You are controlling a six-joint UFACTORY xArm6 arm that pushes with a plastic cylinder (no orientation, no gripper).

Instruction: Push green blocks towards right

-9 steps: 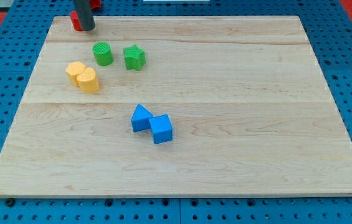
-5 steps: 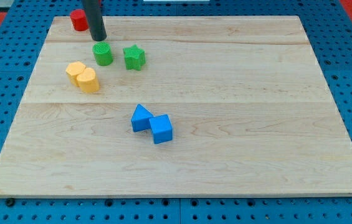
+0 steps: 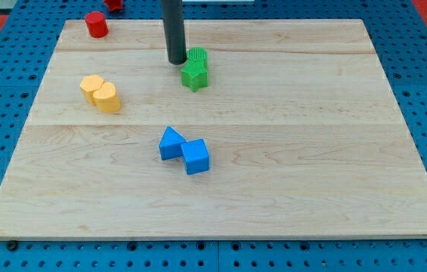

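A green cylinder (image 3: 196, 57) and a green star (image 3: 194, 75) sit together in the upper middle of the wooden board (image 3: 273, 151), the cylinder just above the star and touching it. My tip (image 3: 176, 60) stands right at the left side of the green cylinder, close against it. The dark rod rises from the tip out of the view's top.
Two yellow blocks (image 3: 100, 94) sit side by side at the left. A blue triangle (image 3: 170, 143) and a blue cube (image 3: 196, 157) touch near the board's middle. A red cylinder (image 3: 96, 24) stands at the top left corner, another red block (image 3: 112, 4) beyond the board's edge.
My tip has swept from the top left to the right. It has pushed the green cylinder to the right into the green star, and both have moved right.
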